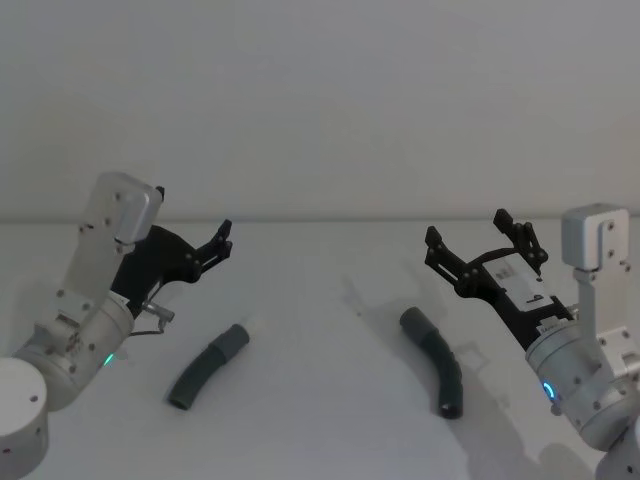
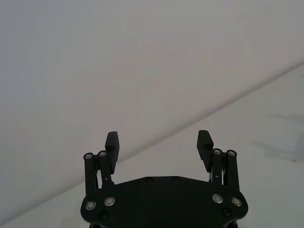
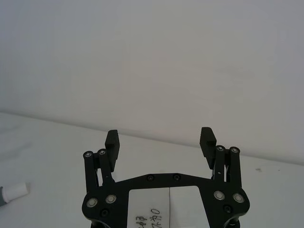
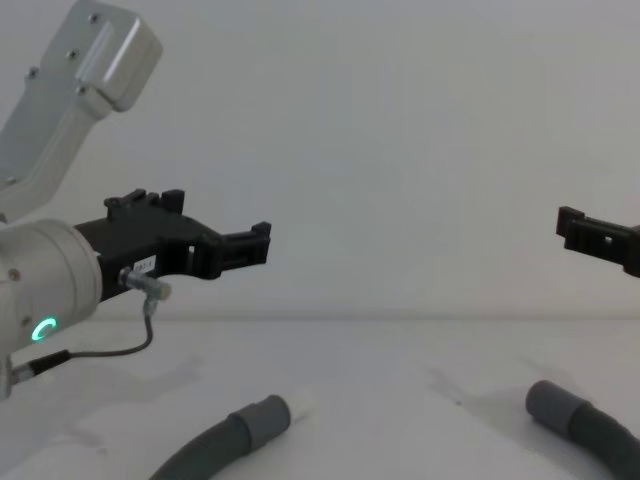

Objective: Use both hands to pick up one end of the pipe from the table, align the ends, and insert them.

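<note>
Your left wrist (image 1: 85, 345) and right wrist (image 1: 580, 385) sit low at either side. Between them the pipe (image 1: 205, 368) lies on the white table (image 1: 320, 400) in two dark ribbed stretches, well apart: the white-tipped cuff (image 1: 236, 340) on the left stretch, the plain cuff (image 1: 412, 322) on the right. Farther off, your left gripper (image 1: 224, 238) and right gripper (image 1: 466, 228) hover above the table, fingers spread wide, holding nothing, against the wall (image 1: 320, 100).

The pipe (image 1: 208, 365) lies on the table (image 1: 320, 300), under left claw (image 1: 225, 240) and right claw (image 1: 466, 227).
</note>
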